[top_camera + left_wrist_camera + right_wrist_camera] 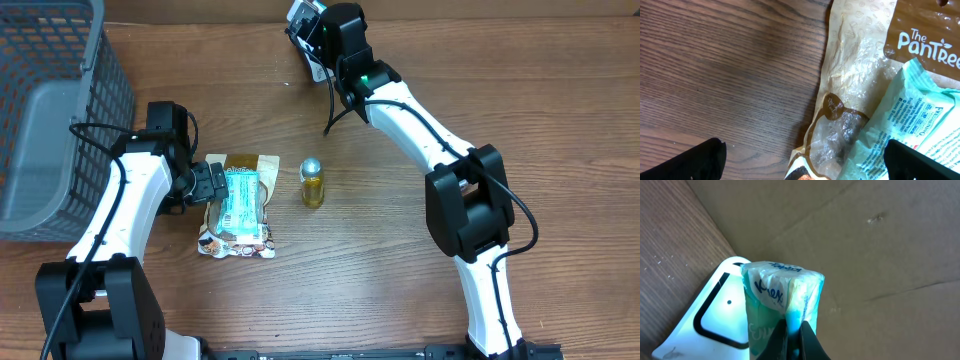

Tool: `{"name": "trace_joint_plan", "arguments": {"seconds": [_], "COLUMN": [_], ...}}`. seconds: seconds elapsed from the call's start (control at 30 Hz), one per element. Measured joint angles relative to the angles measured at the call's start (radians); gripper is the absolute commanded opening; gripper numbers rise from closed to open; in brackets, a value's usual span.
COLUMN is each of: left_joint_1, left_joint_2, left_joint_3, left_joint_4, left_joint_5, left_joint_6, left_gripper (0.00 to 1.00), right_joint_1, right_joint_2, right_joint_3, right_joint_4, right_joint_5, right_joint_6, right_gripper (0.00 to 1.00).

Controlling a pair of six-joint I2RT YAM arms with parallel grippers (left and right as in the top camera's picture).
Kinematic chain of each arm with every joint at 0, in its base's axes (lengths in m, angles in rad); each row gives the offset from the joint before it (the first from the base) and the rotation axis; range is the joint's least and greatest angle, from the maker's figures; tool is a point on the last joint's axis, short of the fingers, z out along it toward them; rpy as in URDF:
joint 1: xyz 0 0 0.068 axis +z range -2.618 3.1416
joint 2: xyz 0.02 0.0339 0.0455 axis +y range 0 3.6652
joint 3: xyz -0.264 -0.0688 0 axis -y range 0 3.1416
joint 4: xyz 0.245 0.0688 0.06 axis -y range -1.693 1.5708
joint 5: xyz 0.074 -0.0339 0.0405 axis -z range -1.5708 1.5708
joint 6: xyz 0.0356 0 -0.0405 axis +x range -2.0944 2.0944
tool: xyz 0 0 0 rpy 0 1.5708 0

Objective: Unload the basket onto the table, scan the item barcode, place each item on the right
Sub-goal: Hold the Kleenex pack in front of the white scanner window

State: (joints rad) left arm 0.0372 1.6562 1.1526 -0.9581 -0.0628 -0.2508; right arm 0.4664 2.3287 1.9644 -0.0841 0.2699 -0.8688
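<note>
A teal Kleenex tissue pack (782, 297) is pinched at its lower seam by my right gripper (794, 325), which is shut on it. The pack stands upright right in front of a white scanner (715, 315) with a black-framed window, glowing pale blue. From overhead, the right gripper (316, 36) is at the table's far edge. At the left, my left gripper (213, 186) is open and low over a brown PanTree snack bag (855, 60). A teal packet (922, 117) lies on that bag. One black finger (695, 162) is over bare wood, the other over the packet.
A small bottle of yellow liquid with a silver cap (312, 183) lies right of the snack bag (246, 163). A grey mesh basket (60, 110) fills the far left corner. A cardboard wall (880, 240) stands behind the scanner.
</note>
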Motion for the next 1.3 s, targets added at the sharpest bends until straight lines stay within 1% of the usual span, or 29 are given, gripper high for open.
{"name": "trace_joint_plan", "arguments": {"seconds": [0.4, 0.63, 0.9, 1.3], "left_joint_1": [0.000, 0.000, 0.000, 0.000], "left_joint_2": [0.000, 0.000, 0.000, 0.000], "left_joint_3": [0.000, 0.000, 0.000, 0.000], "left_joint_4": [0.000, 0.000, 0.000, 0.000], "left_joint_5": [0.000, 0.000, 0.000, 0.000], "left_joint_6": [0.000, 0.000, 0.000, 0.000], "left_gripper": [1.00, 0.99, 1.00, 0.99], "right_joint_1": [0.000, 0.000, 0.000, 0.000], "right_joint_2": [0.008, 0.069, 0.116, 0.119], "right_joint_3": [0.000, 0.000, 0.000, 0.000], "right_joint_4": [0.056, 0.126, 0.137, 0.144], "right_joint_5": [0.013, 0.053, 0.083, 0.094], "right_joint_6": [-0.004, -0.003, -0.003, -0.002], "right_gripper": [0.04, 0.04, 0.04, 0.04]}}
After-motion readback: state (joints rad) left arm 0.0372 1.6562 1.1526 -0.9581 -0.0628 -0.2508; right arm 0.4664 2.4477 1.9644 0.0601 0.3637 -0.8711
